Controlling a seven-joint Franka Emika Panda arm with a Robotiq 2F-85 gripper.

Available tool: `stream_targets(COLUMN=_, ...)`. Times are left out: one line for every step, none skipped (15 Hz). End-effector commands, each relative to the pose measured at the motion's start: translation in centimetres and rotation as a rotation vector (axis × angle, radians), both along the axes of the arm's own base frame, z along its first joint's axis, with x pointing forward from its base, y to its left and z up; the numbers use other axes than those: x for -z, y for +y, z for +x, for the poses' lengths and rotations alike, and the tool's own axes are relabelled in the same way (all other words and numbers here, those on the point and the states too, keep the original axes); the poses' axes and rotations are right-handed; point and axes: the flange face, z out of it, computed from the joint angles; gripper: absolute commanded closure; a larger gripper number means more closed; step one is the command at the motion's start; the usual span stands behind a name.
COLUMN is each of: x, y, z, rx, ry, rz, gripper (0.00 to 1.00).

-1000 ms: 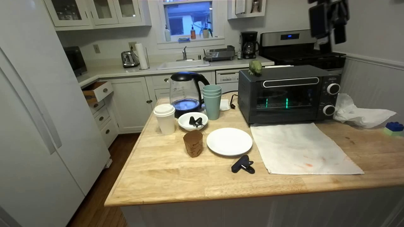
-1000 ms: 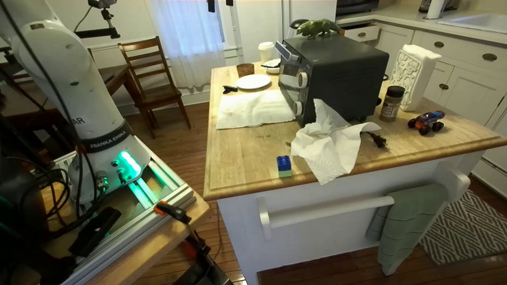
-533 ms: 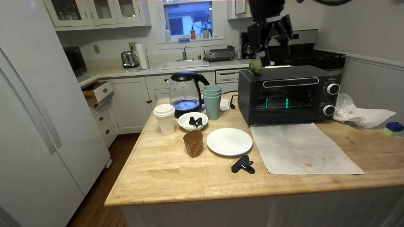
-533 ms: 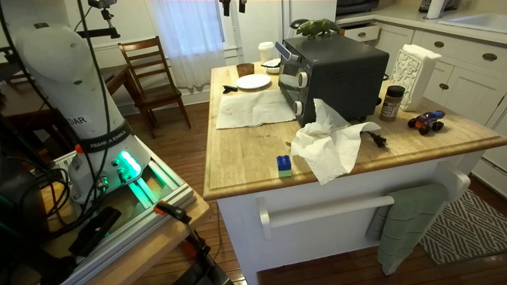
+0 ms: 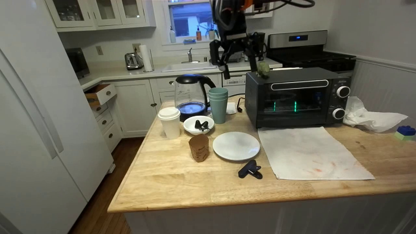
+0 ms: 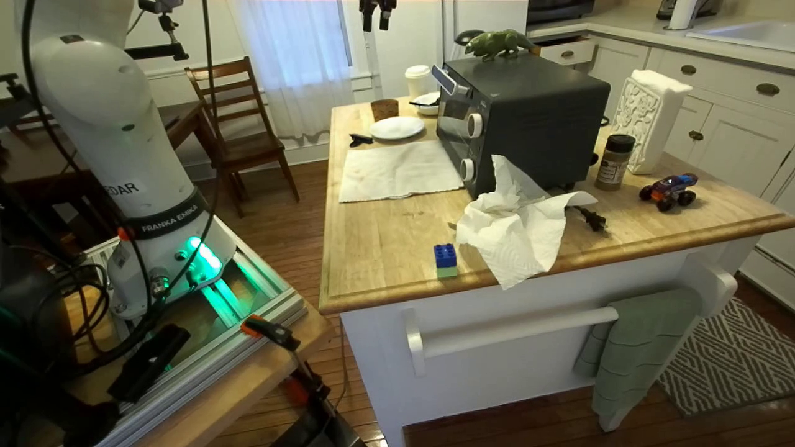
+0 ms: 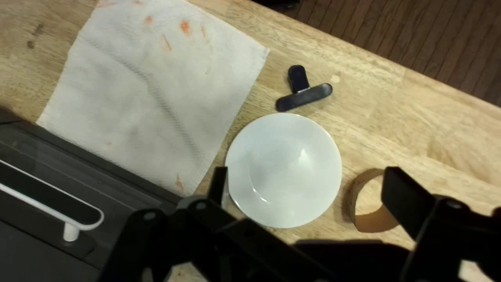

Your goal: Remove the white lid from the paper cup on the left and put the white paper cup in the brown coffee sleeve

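The white lid point(image 5: 169, 112) sits on the upright white paper cup point(image 5: 171, 128) at the left of the wooden counter. Both also show in an exterior view, the lid point(image 6: 417, 70) above the cup point(image 6: 417, 85). The brown coffee sleeve point(image 5: 199, 149) stands upright and empty in front of the bowl; it shows in an exterior view point(image 6: 384, 110) and at the right of the wrist view point(image 7: 375, 222), partly hidden by a finger. My gripper point(image 5: 240, 72) is open and empty, high above the counter; it also shows at the top of an exterior view point(image 6: 376, 26). The cup and lid are out of the wrist view.
A white plate point(image 5: 236, 146) lies beside the sleeve, with a black clip point(image 5: 250, 169) in front. A white bowl point(image 5: 199, 124), stacked greenish cups point(image 5: 218, 107) and a glass kettle point(image 5: 191, 97) stand near the cup. A toaster oven point(image 5: 295, 97) with a toy dinosaur point(image 5: 263, 70) stands right.
My gripper has swung in from the upper right, moving left and lower, and now hangs behind the greenish cups and oven corner in an exterior view. The objects on the counter have not moved.
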Motion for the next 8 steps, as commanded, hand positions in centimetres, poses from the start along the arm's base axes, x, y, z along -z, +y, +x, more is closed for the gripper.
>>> stream_targets(x=0.6, y=1.7, z=3.8, rx=0.151, ry=-0.038, rz=0.036, gripper=0.0)
stream_targets(x=0.8, y=2.3, z=4.6, rx=0.204, ry=-0.062, rz=0.041, gripper=0.0)
stream_targets(x=1.1, y=2.7, z=5.4, rx=0.253, ry=-0.087, rz=0.033, gripper=0.0)
stream_targets(x=1.5, y=3.1, z=6.1, rx=0.297, ry=-0.117, rz=0.027, gripper=0.0)
stream_targets(x=1.9, y=3.5, z=6.9, rx=0.328, ry=-0.148, rz=0.023, gripper=0.0)
stream_targets(x=2.4, y=3.8, z=7.6, rx=0.34, ry=-0.178, rz=0.025, gripper=0.0)
stream_targets(x=3.0, y=4.2, z=8.1, rx=0.335, ry=-0.193, rz=0.024, gripper=0.0)
stream_targets(x=3.5, y=4.6, z=8.3, rx=0.316, ry=-0.196, rz=0.024, gripper=0.0)
